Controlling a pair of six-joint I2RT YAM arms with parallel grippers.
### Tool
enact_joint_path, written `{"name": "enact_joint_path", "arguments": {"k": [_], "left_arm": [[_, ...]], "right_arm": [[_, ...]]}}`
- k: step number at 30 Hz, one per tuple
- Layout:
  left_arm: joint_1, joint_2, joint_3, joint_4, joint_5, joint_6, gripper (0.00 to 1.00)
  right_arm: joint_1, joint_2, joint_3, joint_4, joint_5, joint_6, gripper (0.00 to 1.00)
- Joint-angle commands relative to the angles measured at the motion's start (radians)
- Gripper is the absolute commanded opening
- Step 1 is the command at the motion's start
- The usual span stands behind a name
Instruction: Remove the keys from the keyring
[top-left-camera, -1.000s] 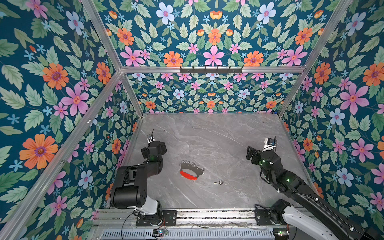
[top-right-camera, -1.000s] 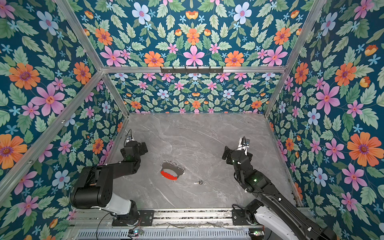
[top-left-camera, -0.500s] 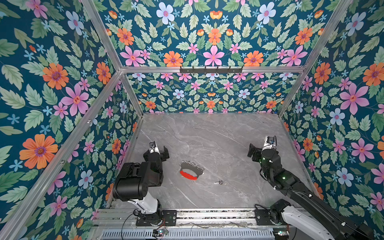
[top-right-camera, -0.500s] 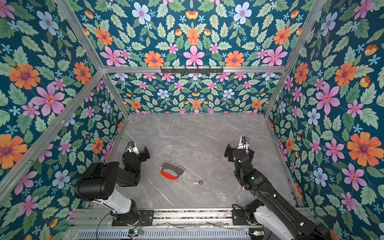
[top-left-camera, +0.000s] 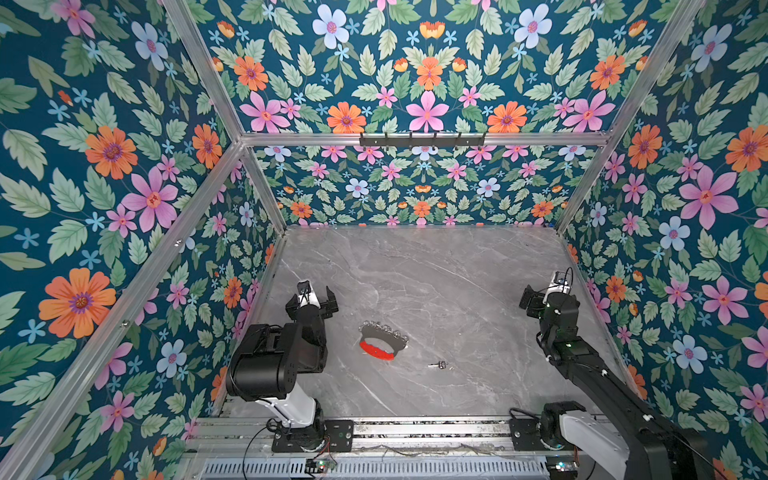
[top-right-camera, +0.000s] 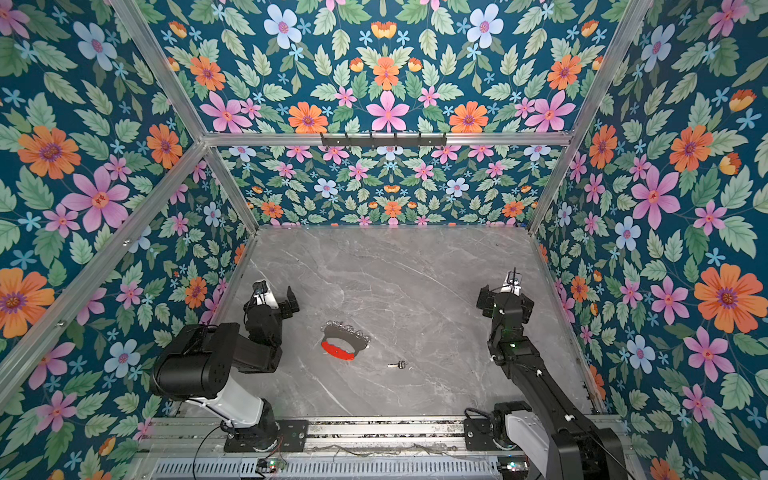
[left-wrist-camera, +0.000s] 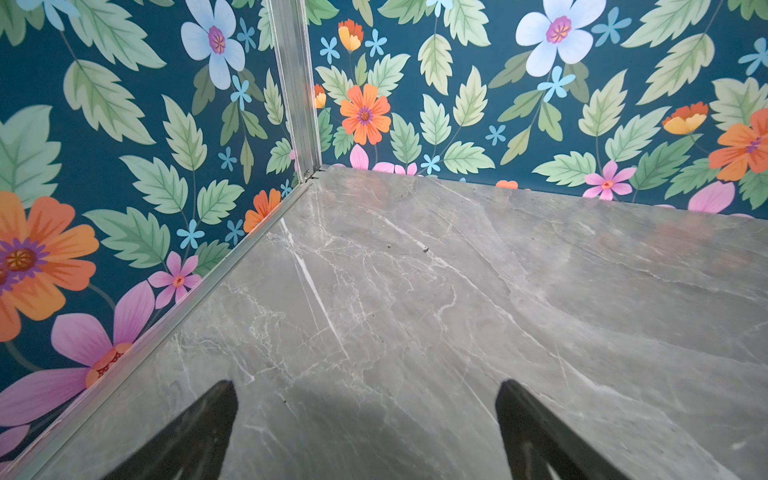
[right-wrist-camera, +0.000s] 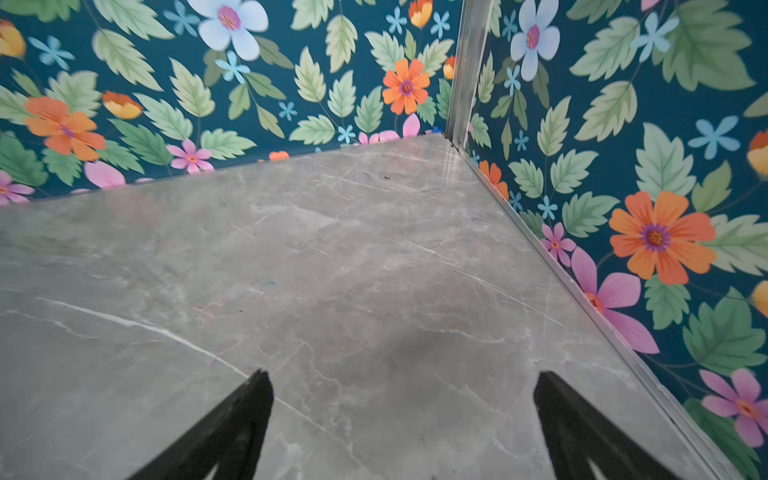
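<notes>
Top view: key (top-left-camera: 437, 365) lies far from left gripper (top-left-camera: 311, 300) and right gripper (top-left-camera: 548, 299).

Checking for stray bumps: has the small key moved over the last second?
No. The key lies on the same spot of the table's marble veining, with the same gap to the right of the keyring.

Keyring (top-left-camera: 383, 341): flat grey crescent plate, red inner strip, silver loops along far edge; lies flat, near-centre. Key (top-left-camera: 438, 365): tiny, silver-grey, detached, lying near-right of keyring, apart.
</notes>
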Motion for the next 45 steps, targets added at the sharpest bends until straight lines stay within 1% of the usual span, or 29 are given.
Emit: {"name": "enact_joint_path", "arguments": {"k": [1,6,9,11,13,15,16,17,19,21,23,24,26,41,45], "left_arm": [[0.001,0.000,0.002,0.032,-0.009,0.005,1.00],[0.001,0.000,0.002,0.031,-0.009,0.005,1.00],[0.001,0.000,0.002,0.033,-0.009,0.005,1.00],[0.000,0.000,0.002,0.032,-0.008,0.005,1.00],[0.001,0.000,0.002,0.032,-0.008,0.005,1.00],[0.000,0.000,0.002,0.032,-0.008,0.005,1.00],[0.001,0.000,0.002,0.033,-0.008,0.005,1.00],[0.000,0.000,0.002,0.033,-0.008,0.005,1.00],[0.001,0.000,0.002,0.033,-0.009,0.005,1.00],[0.002,0.000,0.002,0.033,-0.009,0.005,1.00],[0.002,0.000,0.002,0.033,-0.009,0.005,1.00],[0.001,0.000,0.002,0.032,-0.009,0.005,1.00],[0.001,0.000,0.002,0.032,-0.008,0.005,1.00],[0.000,0.001,0.007,0.021,-0.009,0.007,1.00],[-0.013,0.004,0.017,0.008,-0.024,0.018,1.00]], "right_arm": [[-0.042,0.077,-0.022,0.154,-0.130,0.002,0.99],[-0.046,0.277,-0.033,0.330,-0.164,-0.038,0.99],[-0.048,0.352,-0.050,0.429,-0.169,-0.050,0.99],[-0.048,0.408,-0.072,0.537,-0.183,-0.055,0.99],[-0.066,0.393,-0.068,0.484,-0.209,-0.034,0.99],[-0.071,0.447,-0.111,0.632,-0.228,-0.047,0.99],[-0.071,0.445,-0.108,0.626,-0.229,-0.049,0.99],[-0.071,0.422,-0.096,0.554,-0.233,-0.040,0.99],[-0.072,0.444,-0.106,0.622,-0.231,-0.044,0.99],[-0.072,0.424,-0.097,0.560,-0.232,-0.040,0.99],[-0.072,0.437,-0.104,0.601,-0.229,-0.043,0.99],[-0.072,0.426,-0.098,0.571,-0.232,-0.042,0.99],[-0.072,0.434,-0.104,0.593,-0.229,-0.043,0.99],[-0.072,0.429,-0.101,0.581,-0.231,-0.043,0.99],[-0.072,0.429,-0.101,0.581,-0.231,-0.043,0.99]]}}
